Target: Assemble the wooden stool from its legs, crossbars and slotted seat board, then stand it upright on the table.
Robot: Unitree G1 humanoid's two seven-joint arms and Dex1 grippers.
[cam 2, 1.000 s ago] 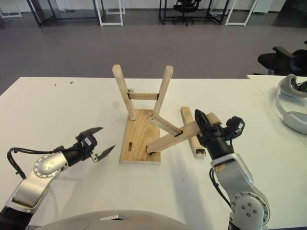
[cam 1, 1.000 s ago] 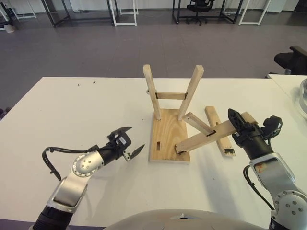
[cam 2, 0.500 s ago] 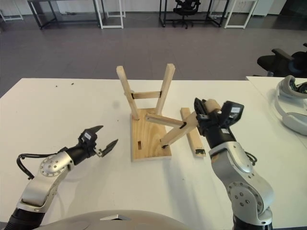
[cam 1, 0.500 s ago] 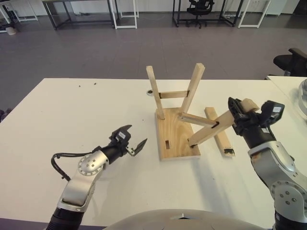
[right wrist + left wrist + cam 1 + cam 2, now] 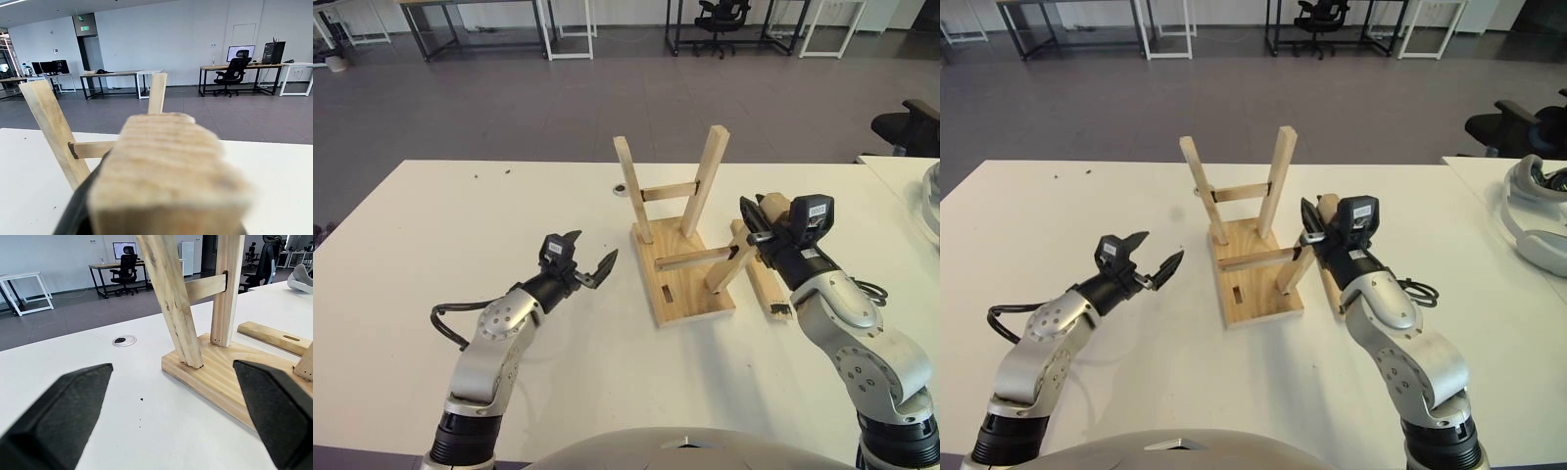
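Right gripper [image 5: 759,233] is clamped on a stool leg [image 5: 724,276] right of centre, fingers closed around its upper part, and the leg slants down to the left. Its lower end meets the seat board [image 5: 683,299] near the board's right edge; whether it sits in a slot can't be told. A short crossbar [image 5: 690,259] sticks out of that leg toward the left, over the board. In the right wrist view the leg's top end looms blurred in the foreground.

Over at left of centre, the left gripper [image 5: 592,250] hangs just above the table [image 5: 460,215]. Its fingers are spread wide with nothing between them, pointing at the board and just short of its left edge. The left wrist view confirms it: both black fingers [image 5: 63,406] are well apart, with the board's corner ahead of them.

The board lies flat mid-frame, an open slot showing near its left side. Just beside it on the right lies a loose leg [image 5: 766,286], flat on the table and partly under the right gripper. At the board's far end the standing legs [image 5: 633,191] rise, splayed slightly outward and joined by a crossbar [image 5: 668,192]. Behind them sits a small round grommet [image 5: 620,188] in the tabletop.

At the right edge, a white headset [image 5: 1538,230] rests on a neighbouring table. Along the top of the frame are grey floor, desk frames [image 5: 568,29] and an office chair [image 5: 720,12].
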